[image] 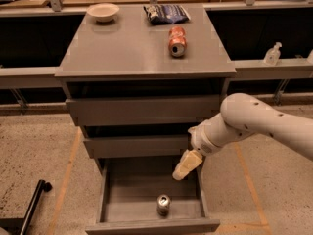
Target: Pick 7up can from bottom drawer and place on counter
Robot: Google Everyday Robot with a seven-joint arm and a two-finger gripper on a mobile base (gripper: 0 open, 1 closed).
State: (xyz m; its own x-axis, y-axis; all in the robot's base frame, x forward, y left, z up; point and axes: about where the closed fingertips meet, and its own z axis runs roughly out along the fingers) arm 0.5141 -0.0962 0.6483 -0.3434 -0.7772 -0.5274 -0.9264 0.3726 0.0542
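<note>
The 7up can (pixel 163 204) stands upright near the front middle of the open bottom drawer (pixel 115 204), its silver top showing. My gripper (pixel 186 164) hangs over the drawer's right rear part, above and to the right of the can, not touching it. It reaches in from the right on the white arm (pixel 259 126). The grey counter (pixel 127 48) tops the cabinet above the drawers.
On the counter lie a red-orange can (pixel 177 41) on its side, a white bowl (pixel 103 11) at the back left and a dark snack bag (pixel 166 13). The two upper drawers (pixel 137 110) stand partly open. A clear bottle (pixel 272 54) stands on the right ledge. A black pole (pixel 32 207) lies on the floor at left.
</note>
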